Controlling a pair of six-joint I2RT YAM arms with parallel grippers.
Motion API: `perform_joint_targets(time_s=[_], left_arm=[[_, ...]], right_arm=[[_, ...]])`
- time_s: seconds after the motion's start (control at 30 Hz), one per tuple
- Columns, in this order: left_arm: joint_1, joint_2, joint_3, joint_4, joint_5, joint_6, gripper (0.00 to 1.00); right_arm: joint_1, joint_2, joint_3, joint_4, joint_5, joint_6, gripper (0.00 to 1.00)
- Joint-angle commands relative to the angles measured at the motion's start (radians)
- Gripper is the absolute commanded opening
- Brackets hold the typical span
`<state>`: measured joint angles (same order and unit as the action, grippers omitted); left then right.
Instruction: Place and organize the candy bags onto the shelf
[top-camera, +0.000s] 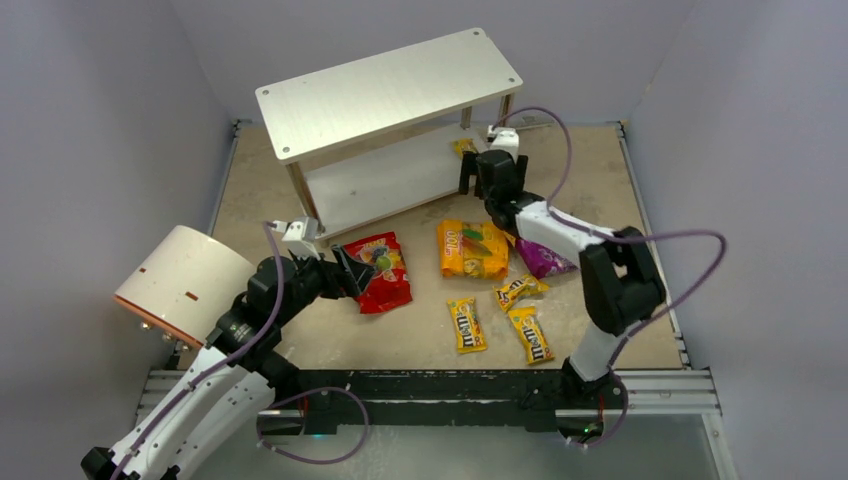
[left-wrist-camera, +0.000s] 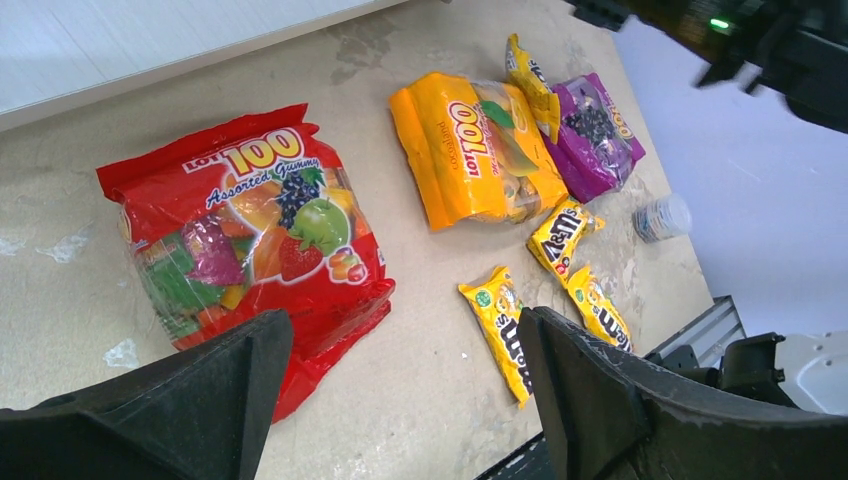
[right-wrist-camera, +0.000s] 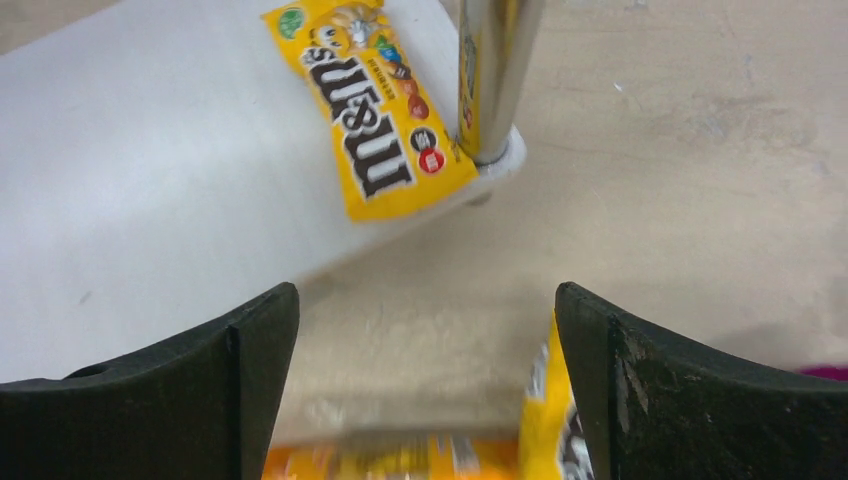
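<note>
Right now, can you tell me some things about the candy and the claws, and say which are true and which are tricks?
1. An M&M's packet lies on the shelf's lower board. True.
2. The red bag sits on the shelf's top board. False: it lies on the table, by the left claw.
3. The right claw holds a packet. False: it is open and empty.
4. The purple bag lies on the table beside the orange bag. True.
</note>
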<state>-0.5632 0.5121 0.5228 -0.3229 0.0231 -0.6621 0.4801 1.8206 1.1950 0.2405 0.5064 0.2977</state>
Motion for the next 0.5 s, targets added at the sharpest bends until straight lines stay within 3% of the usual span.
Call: perform_joint_targets(time_s=[0.0, 0.2, 0.3, 0.47], left_arm=[[0.002, 0.011, -0.007, 0.044, 0.026, -0.01, 0.9], [0.003, 0.059, -0.019, 0.109, 0.092, -0.01, 0.9], [0.002, 0.102, -0.022, 0.159, 0.117, -0.007, 0.9], [0.001, 0.161, -0.007, 0.2, 0.131, 0.004, 0.89]], right_arm=[[0.024, -0.281, -0.157, -0.101, -0.154, 0.043, 0.99], [0.085, -0.651, -0.409, -0.355, -0.527, 0.125, 0.94], [0.2, -0.739, -0.464, -0.517, -0.52, 0.171, 0.91], [0.386, -0.71, -0.51, -0.634, -0.501, 0.273, 0.82]])
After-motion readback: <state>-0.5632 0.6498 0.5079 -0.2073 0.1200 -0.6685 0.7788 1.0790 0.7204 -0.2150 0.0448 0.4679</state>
